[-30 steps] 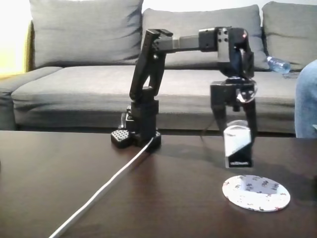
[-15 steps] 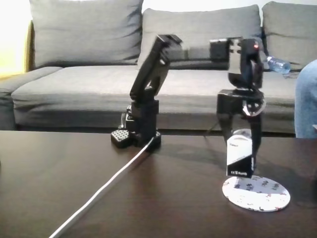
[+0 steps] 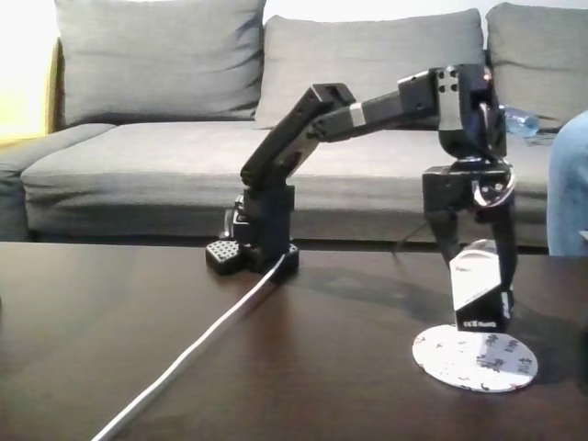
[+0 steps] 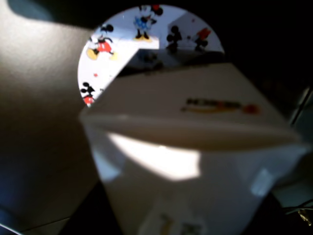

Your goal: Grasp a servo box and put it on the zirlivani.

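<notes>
Gripper (image 3: pixel 480 276) clamped on box (image 3: pixel 479 292), pointing down. Box: white front, black side w/ small white lettering; wrist view shows white top (image 4: pixel 195 105) w/ blurred print. Box hangs just over disc (image 3: pixel 475 359), contact unclear. Disc white w/ cartoon figures (image 4: pixel 100 46), flat on dark table (image 3: pixel 138 331).

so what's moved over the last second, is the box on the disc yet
The arm reached further right in the fixed view and carried the servo box from above the left part of the zirlivani toward its middle, lower than before. The gripper stays shut on the box; whether the box touches the disc cannot be told. The disc, the white cable and the table stayed put.
</notes>
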Available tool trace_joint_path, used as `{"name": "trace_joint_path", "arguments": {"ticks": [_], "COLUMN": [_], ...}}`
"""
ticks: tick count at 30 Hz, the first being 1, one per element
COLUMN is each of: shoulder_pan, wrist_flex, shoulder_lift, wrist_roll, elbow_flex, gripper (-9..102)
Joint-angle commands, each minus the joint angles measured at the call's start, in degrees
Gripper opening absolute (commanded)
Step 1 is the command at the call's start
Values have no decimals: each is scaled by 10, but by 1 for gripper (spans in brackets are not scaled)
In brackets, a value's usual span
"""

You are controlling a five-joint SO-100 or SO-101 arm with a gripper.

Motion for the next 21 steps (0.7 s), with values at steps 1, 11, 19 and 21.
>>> {"name": "trace_joint_path", "arguments": {"ticks": [1, 11, 19, 21], "shoulder_pan": [11, 25, 41, 45], "wrist_flex": [41, 38, 39, 39], "shoulder_lift": [9, 7, -40, -45], "wrist_roll": [4, 11, 7, 7], "elbow_flex": [9, 15, 6, 6], "gripper": [9, 10, 14, 20]}}
